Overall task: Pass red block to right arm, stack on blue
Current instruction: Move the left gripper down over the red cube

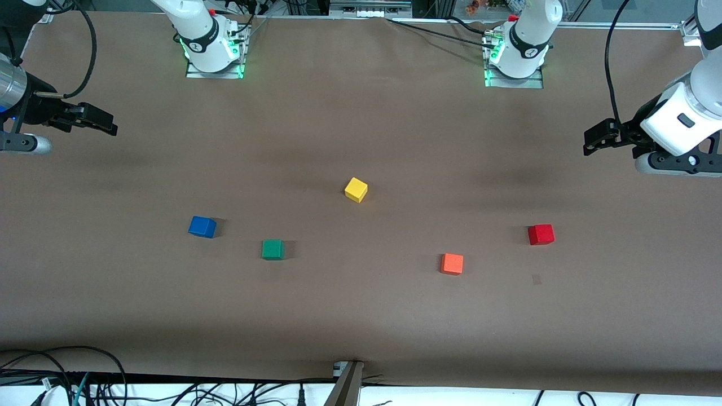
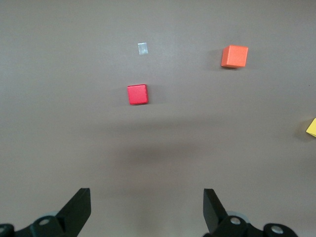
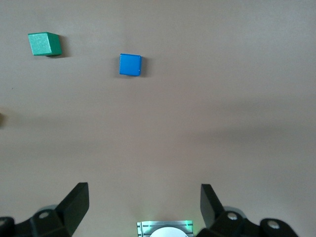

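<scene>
**Red block untouched, both grippers empty**

Red block sits flat on the table, well apart from the left gripper, no writing on it; cube, so no long axis. Right gripper hangs spread wide, empty, above bare table; blue block well clear; left gripper likewise wide, empty.
</scene>
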Tool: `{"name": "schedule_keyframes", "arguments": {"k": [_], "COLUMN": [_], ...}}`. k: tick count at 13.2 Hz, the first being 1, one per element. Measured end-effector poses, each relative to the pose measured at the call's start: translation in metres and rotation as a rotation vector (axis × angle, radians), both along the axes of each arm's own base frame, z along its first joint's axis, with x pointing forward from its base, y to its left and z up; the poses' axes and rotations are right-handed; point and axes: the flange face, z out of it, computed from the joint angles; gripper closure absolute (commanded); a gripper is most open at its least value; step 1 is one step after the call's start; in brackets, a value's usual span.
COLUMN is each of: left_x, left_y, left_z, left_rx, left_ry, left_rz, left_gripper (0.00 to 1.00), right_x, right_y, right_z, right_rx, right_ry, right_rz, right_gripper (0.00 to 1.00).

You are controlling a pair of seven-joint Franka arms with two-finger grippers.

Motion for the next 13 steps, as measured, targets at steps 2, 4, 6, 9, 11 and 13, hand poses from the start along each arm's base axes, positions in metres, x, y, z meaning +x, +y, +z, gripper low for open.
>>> {"name": "schedule_keyframes", "arguments": {"k": [2, 4, 6, 9, 11, 13], "left_x": [0.003, 0.005, 0.006, 0.008, 0.013, 0.02], "left_y": [-0.001, 0.002, 0.004, 0.004, 0.007, 0.006], "left_z": [-0.006, -0.012, -0.013, -0.018, -0.031, -0.048], "left_rx": [0.002, 0.004, 0.005, 0.005, 0.04, 0.096], "left_ry": [0.012, 0.021, 0.024, 0.032, 0.049, 0.07], "left_rz": [0.028, 0.065, 0.079, 0.079, 0.073, 0.054], "left_gripper": [0.0, 0.0, 0.0, 0.0, 0.0, 0.0], "right_x": [0.0, 0.0, 0.0, 0.0, 0.0, 0.0], "right_y": [0.0, 0.0, 0.0, 0.0, 0.0, 0.0], "right_z": [0.0, 0.0, 0.0, 0.0, 0.0, 0.0], "right_rx": [0.0, 0.0, 0.0, 0.0, 0.0, 0.0], "right_ry": [0.0, 0.0, 0.0, 0.0, 0.0, 0.0], "right_rz": [0.0, 0.0, 0.0, 0.0, 0.0, 0.0], "right_gripper": [0.0, 0.0, 0.0, 0.0, 0.0, 0.0]}}
